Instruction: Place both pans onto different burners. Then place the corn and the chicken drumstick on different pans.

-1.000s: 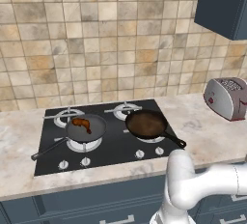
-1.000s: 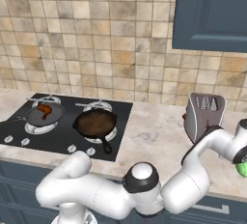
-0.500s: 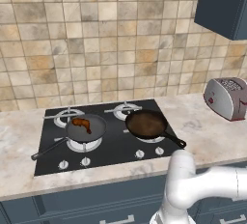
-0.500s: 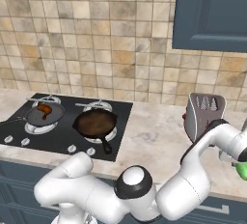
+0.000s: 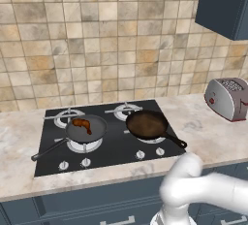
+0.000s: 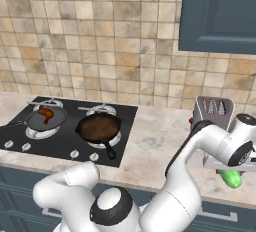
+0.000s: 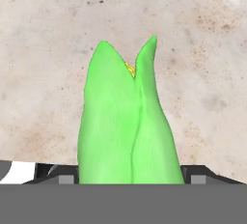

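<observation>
The corn (image 7: 129,121) is gripped in the gripper (image 6: 231,176), held over the counter (image 6: 155,141) at the far right, in front of the toaster (image 6: 212,113). The drumstick (image 5: 83,124) is seen in the grey pan (image 5: 86,129) on the left burner (image 5: 68,117); the brown pan (image 5: 147,124) is seen beside it on the cooktop (image 5: 116,149)

A bright green husked corn cob (image 7: 129,126) shows yellow kernels at its tip, against a beige-speckled marble counter (image 7: 43,63) at frame top.
</observation>
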Robot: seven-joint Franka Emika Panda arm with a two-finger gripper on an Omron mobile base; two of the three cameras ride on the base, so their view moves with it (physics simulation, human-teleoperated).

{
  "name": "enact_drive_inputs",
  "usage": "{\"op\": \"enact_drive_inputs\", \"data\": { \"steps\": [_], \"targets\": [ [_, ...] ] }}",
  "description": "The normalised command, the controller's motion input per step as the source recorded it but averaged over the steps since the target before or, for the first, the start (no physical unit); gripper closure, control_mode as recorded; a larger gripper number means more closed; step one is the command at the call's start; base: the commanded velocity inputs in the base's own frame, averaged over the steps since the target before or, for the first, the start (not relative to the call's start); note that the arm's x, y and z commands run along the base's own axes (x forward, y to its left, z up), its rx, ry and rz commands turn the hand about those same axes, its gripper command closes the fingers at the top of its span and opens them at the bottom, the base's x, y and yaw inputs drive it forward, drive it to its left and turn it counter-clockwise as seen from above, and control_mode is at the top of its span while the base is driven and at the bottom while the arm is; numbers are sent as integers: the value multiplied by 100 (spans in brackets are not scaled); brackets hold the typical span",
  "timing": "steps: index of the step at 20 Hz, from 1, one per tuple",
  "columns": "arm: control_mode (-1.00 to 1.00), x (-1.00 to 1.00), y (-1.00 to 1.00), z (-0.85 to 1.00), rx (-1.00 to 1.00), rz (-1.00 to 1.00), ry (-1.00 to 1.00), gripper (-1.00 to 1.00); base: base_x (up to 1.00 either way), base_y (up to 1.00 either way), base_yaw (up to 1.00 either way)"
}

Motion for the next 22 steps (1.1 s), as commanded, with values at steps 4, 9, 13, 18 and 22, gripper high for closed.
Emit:
{"op": "enact_drive_inputs", "data": {
  "steps": [4,9,13,18,22],
  "targets": [
    [-100,-59,83,32,0,13,0,100,0,0,0],
    [-100,-57,87,42,0,14,0,100,0,0,0],
    [-100,-44,85,53,0,14,0,100,0,0,0],
    [-100,-19,90,57,0,10,0,100,0,0,0],
    [-100,1,98,39,0,3,0,100,0,0,0]
  ]
}}
